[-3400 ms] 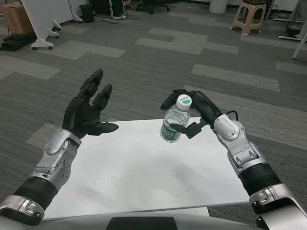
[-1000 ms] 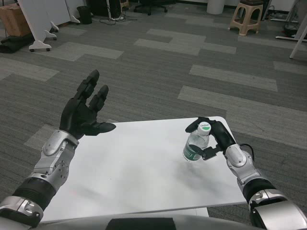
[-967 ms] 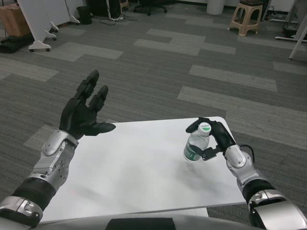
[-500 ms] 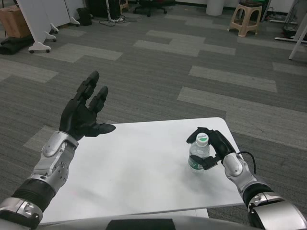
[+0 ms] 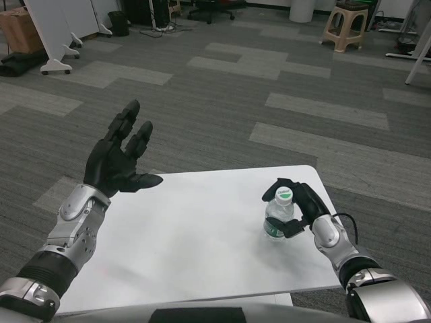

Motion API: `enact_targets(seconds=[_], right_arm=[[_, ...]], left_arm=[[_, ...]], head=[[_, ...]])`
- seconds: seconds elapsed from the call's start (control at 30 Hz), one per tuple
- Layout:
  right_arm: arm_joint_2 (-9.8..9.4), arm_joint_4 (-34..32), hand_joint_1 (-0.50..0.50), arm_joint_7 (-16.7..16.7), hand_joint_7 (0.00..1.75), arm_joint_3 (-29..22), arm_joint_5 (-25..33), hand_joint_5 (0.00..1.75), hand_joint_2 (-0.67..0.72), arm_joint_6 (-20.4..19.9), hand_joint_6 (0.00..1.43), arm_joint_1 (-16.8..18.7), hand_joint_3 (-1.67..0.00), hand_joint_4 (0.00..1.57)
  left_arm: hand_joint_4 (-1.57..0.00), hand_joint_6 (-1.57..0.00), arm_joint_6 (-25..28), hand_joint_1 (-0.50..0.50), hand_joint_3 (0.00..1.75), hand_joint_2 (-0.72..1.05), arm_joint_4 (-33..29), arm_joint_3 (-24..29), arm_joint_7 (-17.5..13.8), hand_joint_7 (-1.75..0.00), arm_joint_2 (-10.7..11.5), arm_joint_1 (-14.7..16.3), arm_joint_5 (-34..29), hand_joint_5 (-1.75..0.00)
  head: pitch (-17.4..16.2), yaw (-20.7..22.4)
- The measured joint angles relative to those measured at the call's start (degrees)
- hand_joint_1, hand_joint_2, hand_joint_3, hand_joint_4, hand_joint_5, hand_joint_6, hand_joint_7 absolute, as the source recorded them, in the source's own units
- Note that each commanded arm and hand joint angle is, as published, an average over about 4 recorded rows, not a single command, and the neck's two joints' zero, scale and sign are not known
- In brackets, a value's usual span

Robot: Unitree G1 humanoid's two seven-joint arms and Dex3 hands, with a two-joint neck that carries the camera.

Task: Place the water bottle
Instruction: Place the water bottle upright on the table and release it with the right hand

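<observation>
Right hand [image 5: 301, 205] grips clear plastic water bottle with white cap [image 5: 278, 217] – upright on white bench [image 5: 182, 235]; left hand [image 5: 120, 156] raised, fingers spread wide, empty.

One water bottle [image 5: 278, 217] stands on the one tabletop [image 5: 188, 242]. Two black hands show: the left hand [image 5: 118, 158] and the right hand [image 5: 300, 207].

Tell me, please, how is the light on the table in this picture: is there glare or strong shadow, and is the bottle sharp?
Head view: even, soft light; the white table shows faint grey mottling, no hard glare. Only a small soft shadow lies at the base of the water bottle, held by the right hand. The bottle is fairly sharp, its label print too small to read.
</observation>
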Motion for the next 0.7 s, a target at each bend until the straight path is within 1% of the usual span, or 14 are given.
enact_targets(seconds=[0.03, 0.07, 0.1, 0.13, 0.17, 0.2, 0.27, 0.33, 0.4, 0.47, 0.57, 0.6, 0.67, 0.7], right_arm=[[0.12, 0.0, -0.46, 0.0, 1.5, -0.8, 0.0, 1.26, -0.54, 0.0, 0.74, 0.1, -1.51, 0.29], [0.25, 0.0, -0.46, 0.0, 1.38, -1.6, 0.1, 1.07, -0.54, -0.1, 0.51, 0.3, -1.51, 0.16], [0.37, 0.1, -0.46, 0.0, 1.12, -2.4, 0.4, 0.75, -0.54, -0.1, 0.24, 0.5, -1.53, 0.04], [0.46, 0.3, -0.46, 0.1, 0.91, -3.0, 1.3, 0.53, -0.54, -0.3, 0.14, 0.8, -1.55, 0.02], [0.54, 0.7, -0.46, 0.1, 0.61, -3.7, 2.8, 0.27, -0.54, -0.5, 0.04, 0.9, -1.59, 0.0], [0.56, 1.3, -0.46, 0.2, 0.37, -4.0, 4.4, 0.1, -0.54, -0.7, 0.0, 1.0, -1.63, 0.0], [0.68, 2.6, -0.44, 1.0, 0.12, -4.4, 8.5, 0.0, -0.54, -0.9, 0.0, 1.1, -1.67, 0.0], [0.85, 3.3, -0.42, 2.7, 0.03, -4.6, 11.8, 0.0, -0.49, -0.9, 0.0, 1.2, -1.59, 0.0], [0.94, 3.5, -0.42, 4.5, 0.0, -4.8, 13.2, 0.0, -0.43, -0.9, 0.0, 1.2, -1.45, 0.0], [0.93, 3.4, -0.42, 5.9, 0.0, -4.7, 13.5, 0.0, -0.41, -0.9, 0.0, 1.2, -1.33, 0.0], [0.9, 3.0, -0.42, 7.0, 0.0, -4.7, 13.6, 0.0, -0.37, -0.9, 0.0, 1.2, -1.05, 0.0], [0.89, 2.7, -0.41, 7.3, 0.0, -4.6, 13.6, 0.0, -0.34, -0.9, 0.0, 1.2, -0.93, 0.0], [0.87, 2.2, -0.39, 7.9, 0.0, -4.3, 13.6, 0.0, -0.3, -0.9, 0.0, 1.2, -0.79, 0.0], [0.85, 2.0, -0.38, 8.1, 0.0, -4.1, 13.6, 0.0, -0.29, -0.9, 0.0, 1.2, -0.75, 0.0]], left_arm=[[0.0, 0.0, 0.0, -0.5, 0.09, 0.34, 0.0, 0.0, 0.0, 0.0, 0.0, 0.0, 0.0, 0.0], [0.0, 0.0, 0.0, -0.5, 0.09, 0.34, 0.0, 0.0, 0.0, 0.0, 0.0, 0.0, 0.0, 0.0], [0.0, 0.0, 0.0, -0.5, 0.09, 0.34, 0.0, 0.0, 0.0, 0.0, 0.0, 0.0, 0.0, 0.0], [0.0, 0.0, 0.0, -0.5, 0.09, 0.34, 0.0, 0.0, 0.0, 0.0, 0.0, 0.0, 0.0, 0.0], [0.0, 0.0, 0.0, -0.5, 0.09, 0.34, 0.0, 0.0, 0.0, 0.0, 0.0, 0.0, 0.0, 0.0], [0.0, 0.0, 0.0, -0.5, 0.09, 0.34, 0.0, 0.0, 0.0, 0.0, 0.0, 0.0, 0.0, 0.0], [0.0, 0.0, 0.0, -0.5, 0.09, 0.34, -0.1, 0.0, 0.0, 0.0, 0.0, 0.0, 0.0, 0.0], [0.0, 0.0, 0.0, -0.5, 0.09, 0.34, -0.1, 0.0, 0.0, 0.0, 0.0, 0.0, 0.0, 0.0], [0.0, 0.0, 0.0, -0.5, 0.09, 0.34, -0.1, 0.0, 0.0, 0.0, 0.0, 0.0, 0.0, 0.0], [0.0, 0.0, 0.0, -0.5, 0.09, 0.34, -0.1, 0.0, 0.0, 0.0, 0.0, 0.0, 0.0, 0.0], [0.0, 0.0, 0.0, -0.5, 0.09, 0.34, -0.1, 0.0, 0.0, 0.0, 0.0, 0.0, 0.0, 0.0], [0.0, 0.0, 0.0, -0.5, 0.09, 0.34, -0.1, 0.0, 0.0, 0.0, 0.0, 0.0, 0.0, 0.0], [0.0, 0.0, 0.0, -0.5, 0.09, 0.34, -0.1, 0.0, 0.0, 0.0, 0.0, 0.0, 0.0, 0.0], [0.0, 0.0, 0.0, -0.5, 0.09, 0.34, -0.1, 0.0, 0.0, 0.0, 0.0, 0.0, 0.0, 0.0]], head=[[0.0, 0.0], [0.0, 0.0], [0.1, 0.0], [0.1, 0.1], [0.1, 0.1], [0.1, 0.1], [0.0, 0.2], [0.0, 0.2], [-0.1, 0.2], [-0.1, 0.1], [-0.1, 0.1], [-0.2, 0.1], [-0.2, 0.1], [-0.2, 0.2]])
